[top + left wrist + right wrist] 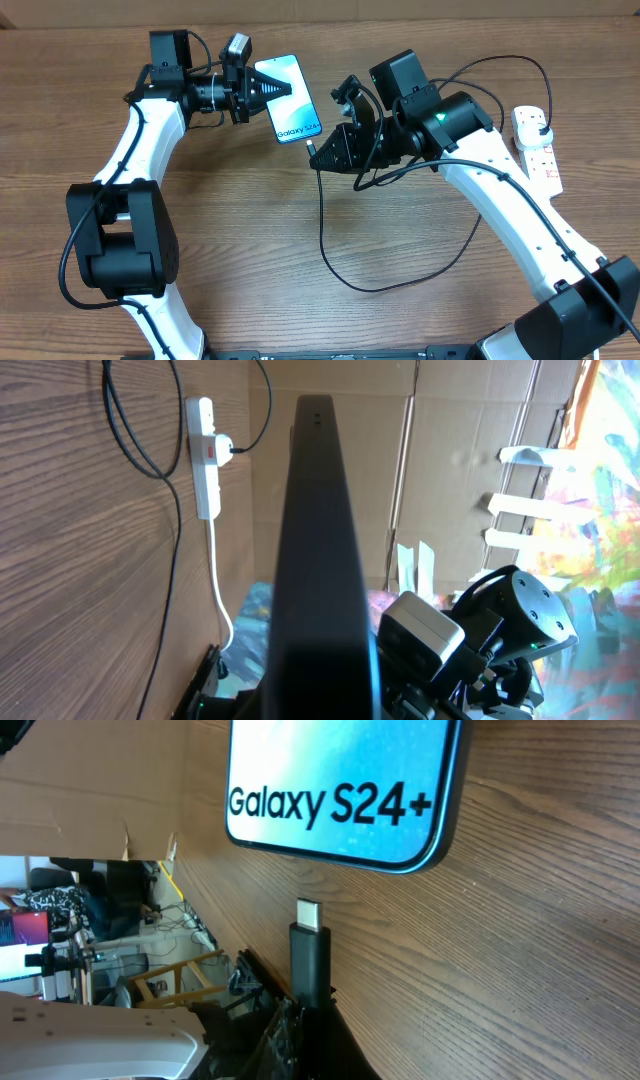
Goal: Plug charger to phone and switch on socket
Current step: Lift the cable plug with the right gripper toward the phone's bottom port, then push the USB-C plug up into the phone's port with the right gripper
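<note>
- The left claw (272, 92) is closed on the phone (296, 112) at the end away from the lettering, with one finger lying across the lit screen. Held this way, the lettered end is free and turned toward the other arm; I take the port to be on that edge.
- The right claw (324, 152) is pinched shut on the charger (322, 225) just behind its connector tip (308, 912). The tip sticks out ahead of the fingers, so it can be steered like a probe.
- The tip stands just short of the phone's near edge, apart from it and not yet in. I judge that the next move is a short, straight push, and a sideways offset would jam the tip on the frame.
- The rest of the cable loops slack over the tabletop (230, 250) to a plug (541, 121) seated in the socket (537, 150), well apart from the phone. That slack should keep the cable from tugging the tip.
- The right wrist view shows the gap between tip and phone clearly; overhead it is small but can be seen too.
- Only the left wrist view shows the phone edge-on. It also shows the socket's red-marked switch (204, 452), but I cannot tell whether that is on.
</note>
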Motion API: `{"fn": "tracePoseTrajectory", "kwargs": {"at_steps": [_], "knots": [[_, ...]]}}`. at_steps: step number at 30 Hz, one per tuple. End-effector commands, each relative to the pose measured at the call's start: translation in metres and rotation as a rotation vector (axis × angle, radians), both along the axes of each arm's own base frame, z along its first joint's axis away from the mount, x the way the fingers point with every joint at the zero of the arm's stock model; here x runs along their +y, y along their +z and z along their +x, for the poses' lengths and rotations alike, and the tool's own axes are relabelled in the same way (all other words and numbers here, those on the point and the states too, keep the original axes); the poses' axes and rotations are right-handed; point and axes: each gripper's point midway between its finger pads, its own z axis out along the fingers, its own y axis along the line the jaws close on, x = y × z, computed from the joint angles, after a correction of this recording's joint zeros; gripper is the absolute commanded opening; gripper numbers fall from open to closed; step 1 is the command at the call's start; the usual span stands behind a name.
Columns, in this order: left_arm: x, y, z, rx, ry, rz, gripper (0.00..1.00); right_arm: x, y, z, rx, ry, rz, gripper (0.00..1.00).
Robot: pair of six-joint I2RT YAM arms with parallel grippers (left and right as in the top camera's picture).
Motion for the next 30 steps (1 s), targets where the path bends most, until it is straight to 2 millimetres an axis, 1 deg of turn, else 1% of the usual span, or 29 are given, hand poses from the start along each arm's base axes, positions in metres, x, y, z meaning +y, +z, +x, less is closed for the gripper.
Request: {"fn": "tracePoseTrajectory", "kwargs": {"at_steps": [1, 6, 18, 30], "knots": [[-0.0049, 0.0081, -0.0030, -0.030, -0.030, -0.020, 0.04, 0.0005, -0.0064, 0.0016, 0.005, -0.006, -0.017, 0.04], [-0.0072, 0.0055, -0.0015, 0.017, -0.020, -0.007, 0.04, -0.0012, -0.0082, 0.0037, -0.003, -0.015, -0.031, 0.04], [-0.0125, 0.0046, -0.0029, 0.015, -0.028, -0.002, 0.04, -0.0003, -0.0071, 0.0053, -0.012, -0.015, -0.026, 0.04], [-0.0130, 0.0047, -0.0031, 0.015, -0.029, -0.002, 0.04, -0.0026, -0.0097, 0.0052, 0.008, -0.037, -0.042, 0.04]]}}
